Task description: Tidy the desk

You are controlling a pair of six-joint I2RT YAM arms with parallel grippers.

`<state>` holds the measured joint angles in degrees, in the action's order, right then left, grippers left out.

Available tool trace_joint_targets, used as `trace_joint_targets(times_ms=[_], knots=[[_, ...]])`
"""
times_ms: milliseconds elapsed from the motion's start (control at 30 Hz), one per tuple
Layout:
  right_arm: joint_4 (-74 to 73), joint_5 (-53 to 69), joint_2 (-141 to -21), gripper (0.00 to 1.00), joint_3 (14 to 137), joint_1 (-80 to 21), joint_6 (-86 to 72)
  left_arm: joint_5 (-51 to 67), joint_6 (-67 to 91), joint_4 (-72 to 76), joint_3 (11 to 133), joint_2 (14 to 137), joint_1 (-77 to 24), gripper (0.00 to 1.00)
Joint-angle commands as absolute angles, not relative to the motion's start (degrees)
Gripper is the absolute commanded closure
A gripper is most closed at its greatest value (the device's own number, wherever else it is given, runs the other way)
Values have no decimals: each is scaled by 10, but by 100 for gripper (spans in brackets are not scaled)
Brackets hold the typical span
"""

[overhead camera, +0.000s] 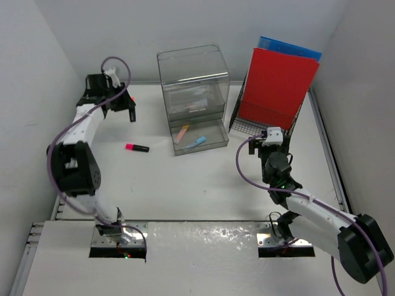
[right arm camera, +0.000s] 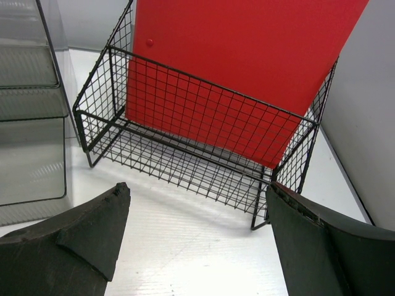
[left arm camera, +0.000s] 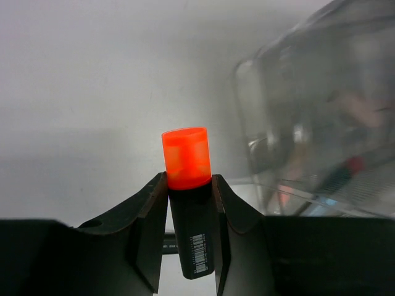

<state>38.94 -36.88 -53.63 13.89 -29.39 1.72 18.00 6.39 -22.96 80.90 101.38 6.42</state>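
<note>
The white desk (overhead camera: 203, 185) carries everything. My left gripper (overhead camera: 131, 111) is raised at the far left, shut on a black highlighter with an orange cap (left arm camera: 186, 157); the cap sticks out past the fingertips (left arm camera: 154, 203). A pink-capped highlighter (overhead camera: 137, 147) lies on the desk in front of it. My right gripper (overhead camera: 270, 137) is open and empty, just in front of the black wire rack (overhead camera: 262, 123). In the right wrist view its gap (right arm camera: 197, 209) is over bare desk.
A clear plastic drawer box (overhead camera: 194, 92) stands at the back centre, its bottom drawer pulled out with an orange marker (overhead camera: 183, 132) and a blue marker (overhead camera: 197, 142) inside. The rack (right arm camera: 185, 129) holds a red folder (right arm camera: 247, 55) and a blue folder (overhead camera: 290, 48). Walls close in on three sides.
</note>
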Motion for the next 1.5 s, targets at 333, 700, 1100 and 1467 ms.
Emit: trace_joint_targets(times_ms=[333,700,1100,1467], knots=[[411,-377,-512,11,139,-294,17,77,-119,-409,1063,919,-228,100],[355,-439,-417,10,133,-294,28,37,-256,-403,1105,1147,-406,100],[364,-436,-426,10,127,-294,41,-76,-311,-343,1128,1254,-414,51],[373,-422,-439,10,128,-294,34,-73,-297,-416,1145,1139,-414,38]])
